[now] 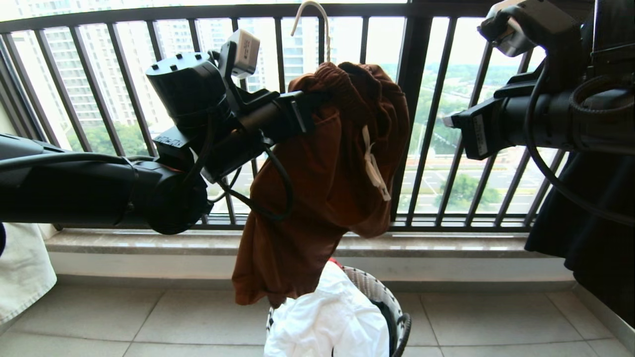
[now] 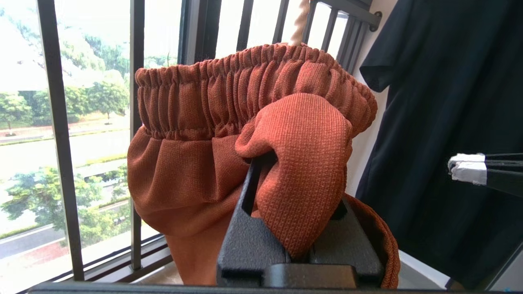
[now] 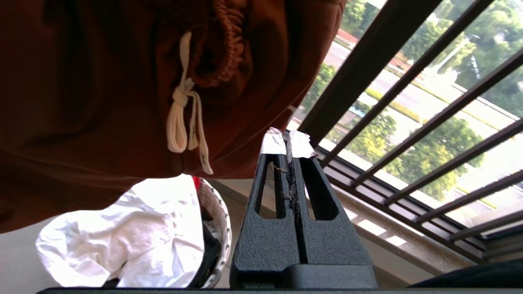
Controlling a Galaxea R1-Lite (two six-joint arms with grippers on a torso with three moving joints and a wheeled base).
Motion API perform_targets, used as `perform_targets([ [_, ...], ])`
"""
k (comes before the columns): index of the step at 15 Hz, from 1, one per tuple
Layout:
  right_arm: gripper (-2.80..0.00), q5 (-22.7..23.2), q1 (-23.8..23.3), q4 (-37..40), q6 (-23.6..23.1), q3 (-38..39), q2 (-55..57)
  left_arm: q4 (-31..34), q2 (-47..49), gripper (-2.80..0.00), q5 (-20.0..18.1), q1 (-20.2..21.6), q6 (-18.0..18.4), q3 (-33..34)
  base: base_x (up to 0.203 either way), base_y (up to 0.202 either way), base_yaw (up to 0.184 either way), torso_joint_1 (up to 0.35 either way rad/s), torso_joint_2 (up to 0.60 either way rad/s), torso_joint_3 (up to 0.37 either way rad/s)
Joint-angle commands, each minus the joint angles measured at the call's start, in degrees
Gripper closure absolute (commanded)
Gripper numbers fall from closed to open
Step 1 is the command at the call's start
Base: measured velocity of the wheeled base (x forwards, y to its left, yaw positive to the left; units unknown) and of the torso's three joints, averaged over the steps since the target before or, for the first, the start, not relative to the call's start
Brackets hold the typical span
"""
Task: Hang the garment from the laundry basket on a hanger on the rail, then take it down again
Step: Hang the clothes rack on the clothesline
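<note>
The soft, light garment [image 1: 317, 188] is clamped by the left gripper [image 1: 302, 116] beside its gathered waistband [image 2: 245, 81], the firmest hold; the right gripper [image 3: 287, 143], pressed together, is empty

Rust-brown ribbed garment [image 1: 322, 183] with white drawstring [image 3: 184, 118]; cream hanger [image 1: 312, 20]; black T-shirt [image 2: 445, 134]; white garment in the basket.

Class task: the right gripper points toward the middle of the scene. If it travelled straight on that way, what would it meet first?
Probably the rust-brown shorts: the shut right gripper aims at them across an open gap in the head view. Depth is unclear, so it might slip just beneath.
</note>
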Motion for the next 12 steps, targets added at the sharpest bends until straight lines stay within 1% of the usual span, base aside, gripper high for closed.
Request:
perform_targets([
  [1,0.00,5.04,-0.60,1.40,-0.52,-1.80,-0.04,1.26,-1.44,0.00,-0.92,-0.03,-0.10,0.80,0.000,0.000,0.000,0.000,0.00,0.000],
  [2,0.00,10.18,-2.58,4.48,-2.52,-2.53,-0.85,2.67,-2.25,0.00,-2.08,-0.01,-0.37,1.08,0.000,0.000,0.000,0.000,0.00,0.000],
  [3,0.00,15.81,-5.32,9.07,-6.15,-3.93,-1.64,3.09,-2.61,0.00,-2.82,0.04,-2.59,1.24,0.000,0.000,0.000,0.000,0.00,0.000],
  [4,0.00,18.71,-7.40,12.22,-8.86,-6.22,-1.86,3.13,-2.86,0.00,-3.37,0.06,-4.67,1.21,0.000,0.000,0.000,0.000,0.00,0.000],
  [5,0.00,19.22,-8.26,13.73,-10.58,-8.61,-1.27,3.05,-3.10,0.00,-4.35,0.06,-5.82,1.33,0.000,0.000,0.000,0.000,0.00,0.000],
  [6,0.00,19.53,-9.29,15.62,-12.08,-10.87,-0.44,3.04,-3.28,0.00,-4.60,0.06,-6.04,1.62,0.000,0.000,0.000,0.000,0.00,0.000],
  [8,0.00,21.05,-10.04,20.23,-13.54,-13.37,-0.03,3.04,-3.29,0.00,-5.18,0.06,-6.71,2.09,0.000,0.000,0.000,0.000,0.00,0.000],
  [10,0.00,24.68,-10.22,23.56,-14.21,-13.26,-1.92,3.04,-3.88,0.00,-8.34,0.31,-10.05,2.90,0.000,0.000,0.000,0.000,0.00,0.000],
  [12,0.00,25.04,-11.24,24.62,-16.71,-13.21,-2.83,2.96,-4.09,0.00,-10.73,1.02,-13.33,3.38,0.000,0.000,0.000,0.000,0.00,0.000],
])
